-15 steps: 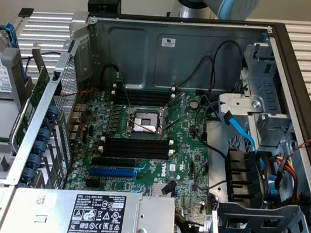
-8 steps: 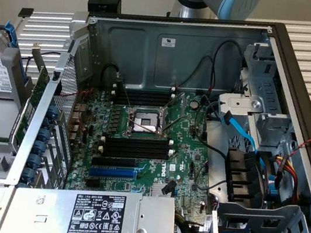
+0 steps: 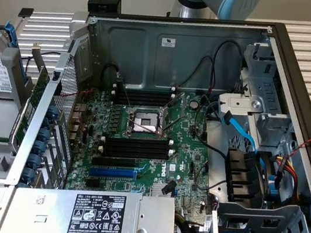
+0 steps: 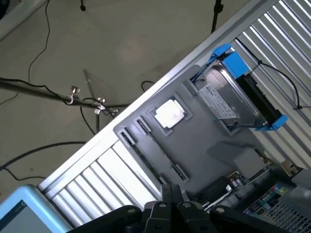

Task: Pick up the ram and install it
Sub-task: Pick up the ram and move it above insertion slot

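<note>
Hand (image 4: 171, 194) pressed together (above grey tray (image 4: 209, 145)) | slatted metal table (image 4: 107, 174) | grey floor (image 4: 121, 48), loose cables (image 4: 43, 147)

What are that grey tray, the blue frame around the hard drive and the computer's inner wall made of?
Grey tray: probably moulded plastic, matte, with shaped recesses.
Blue frame: likely plastic, evenly coloured and smooth.
Inner wall: looks like bare sheet metal, dull grey, folded at its edges.

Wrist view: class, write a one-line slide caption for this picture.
Shut gripper over a grey parts tray holding a hard drive in a blue caddy and a processor chip.
</note>
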`<state>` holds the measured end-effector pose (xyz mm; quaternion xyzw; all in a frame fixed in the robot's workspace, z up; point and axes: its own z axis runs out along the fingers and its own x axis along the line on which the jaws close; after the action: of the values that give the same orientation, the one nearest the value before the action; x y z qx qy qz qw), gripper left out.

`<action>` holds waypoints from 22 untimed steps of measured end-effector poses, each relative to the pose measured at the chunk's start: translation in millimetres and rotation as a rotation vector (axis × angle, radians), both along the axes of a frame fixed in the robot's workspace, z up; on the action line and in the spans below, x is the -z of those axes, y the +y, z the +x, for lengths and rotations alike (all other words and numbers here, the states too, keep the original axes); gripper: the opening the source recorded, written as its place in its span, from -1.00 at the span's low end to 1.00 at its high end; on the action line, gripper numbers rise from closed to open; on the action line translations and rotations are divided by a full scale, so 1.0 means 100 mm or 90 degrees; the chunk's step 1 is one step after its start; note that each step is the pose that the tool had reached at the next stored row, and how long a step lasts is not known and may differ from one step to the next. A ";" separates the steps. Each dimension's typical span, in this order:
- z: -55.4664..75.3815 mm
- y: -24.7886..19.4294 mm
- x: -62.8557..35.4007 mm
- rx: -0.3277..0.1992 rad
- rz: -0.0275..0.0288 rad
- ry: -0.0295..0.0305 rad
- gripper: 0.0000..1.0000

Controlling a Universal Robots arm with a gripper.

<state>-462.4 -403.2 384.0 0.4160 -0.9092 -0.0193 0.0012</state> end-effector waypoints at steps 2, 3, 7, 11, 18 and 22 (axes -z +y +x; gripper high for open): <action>0.00 0.000 0.000 -0.023 -0.0005 0.0000 -0.79; 0.00 0.000 0.001 -0.035 -0.0008 0.0000 -0.79; 0.00 0.000 0.002 -0.080 -0.0018 0.0000 -0.79; 0.00 0.000 0.005 -0.127 -0.0019 -0.0001 -0.79; 0.00 0.000 0.006 -0.208 -0.0021 -0.0014 -0.79; 0.00 0.000 0.006 -0.255 -0.0026 -0.0047 -0.79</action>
<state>-462.5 -403.2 383.4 0.5884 -0.8084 -0.0153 0.0026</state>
